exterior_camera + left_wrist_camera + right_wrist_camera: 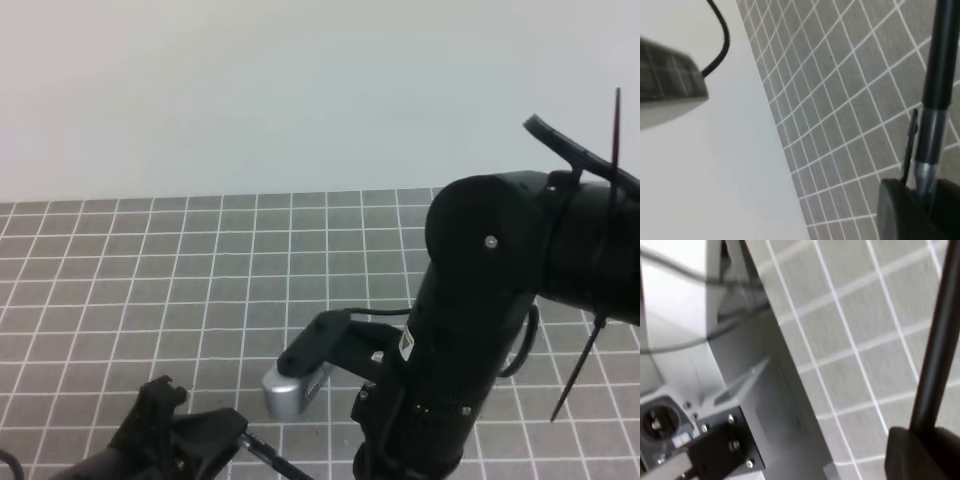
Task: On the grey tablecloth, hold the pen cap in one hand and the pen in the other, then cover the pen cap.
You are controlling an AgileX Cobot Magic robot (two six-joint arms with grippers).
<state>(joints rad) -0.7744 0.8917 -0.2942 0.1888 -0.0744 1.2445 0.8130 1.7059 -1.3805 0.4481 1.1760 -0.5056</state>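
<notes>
The grey tablecloth covers the table. At the bottom left, my left gripper is shut, and a thin black stick, the pen, points from it toward the right arm. In the left wrist view, the pen runs down to a silver section beside the pen cap's thin clip, which sits in the left gripper. I cannot tell how far the pen sits inside the cap. The right wrist view has the pen clamped at a dark finger. The high view hides the right gripper behind its own arm.
A pale wall rises behind the table's far edge. A silver wrist camera hangs low between the two arms. A thin dark strand hangs off the right arm. Grey metal framing with a bolted bracket lies beside the cloth edge.
</notes>
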